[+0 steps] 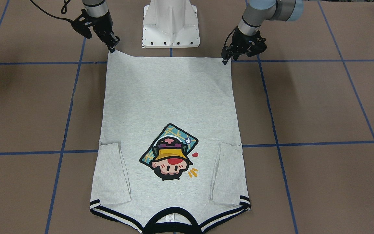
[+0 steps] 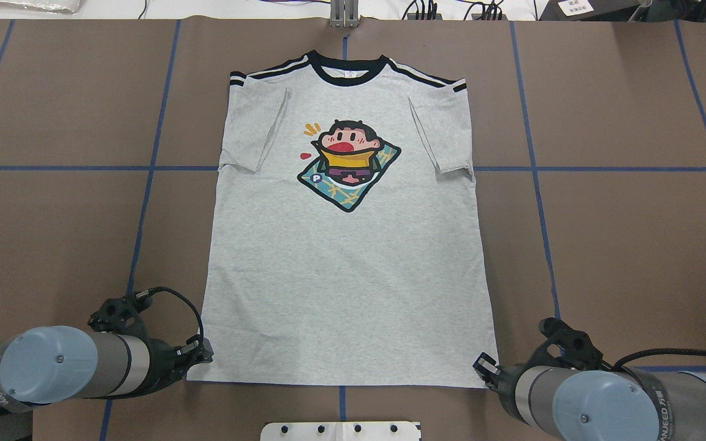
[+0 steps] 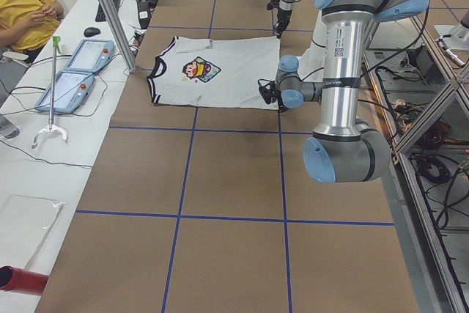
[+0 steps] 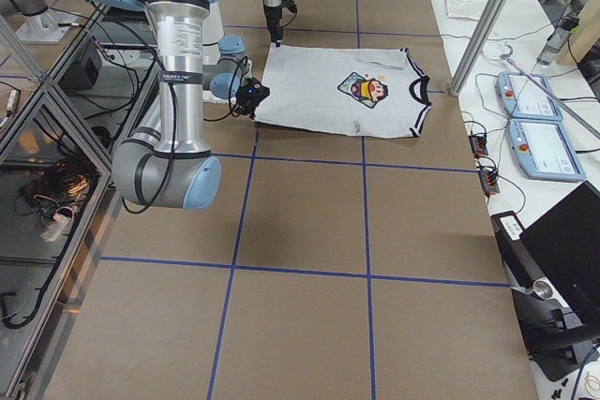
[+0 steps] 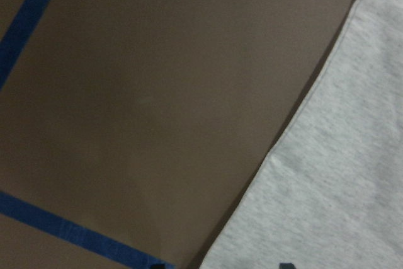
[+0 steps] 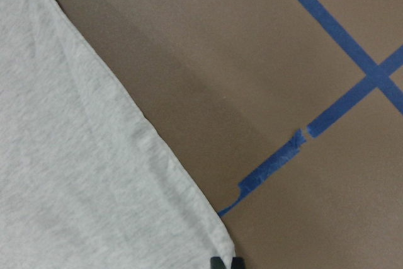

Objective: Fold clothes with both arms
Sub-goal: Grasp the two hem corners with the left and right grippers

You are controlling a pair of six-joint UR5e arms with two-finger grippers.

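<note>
Along the robot's edge of the bench much is concealed. From overhead the left gripper (image 2: pixel 201 354) and right gripper (image 2: pixel 483 365) are half buried under their own wrists, and each wrist camera catches only dark slivers of finger at the bottom of its frame. On the right, two fingertips (image 6: pixel 216 263) sit close together at the hem corner, with cloth pinched between them. On the left, how wide the jaws stand cannot be told.

The heather-grey T-shirt (image 2: pixel 347 275) lies flat and front up down the middle of the bench. Its hem is toward the robot's edge and its black collar (image 2: pixel 347 82) toward the far edge, with both sleeves (image 2: pixel 261 131) folded in over the chest. Each gripper is at the hem corner on its own side, touching it or nearly so.

A white "P" in a blue circle (image 2: pixel 316 178) reads on the cartoon print (image 2: pixel 350 153). The neck label (image 2: pixel 347 74) and the lettering on the left arm (image 2: pixel 53 367) are too small to read.
</note>
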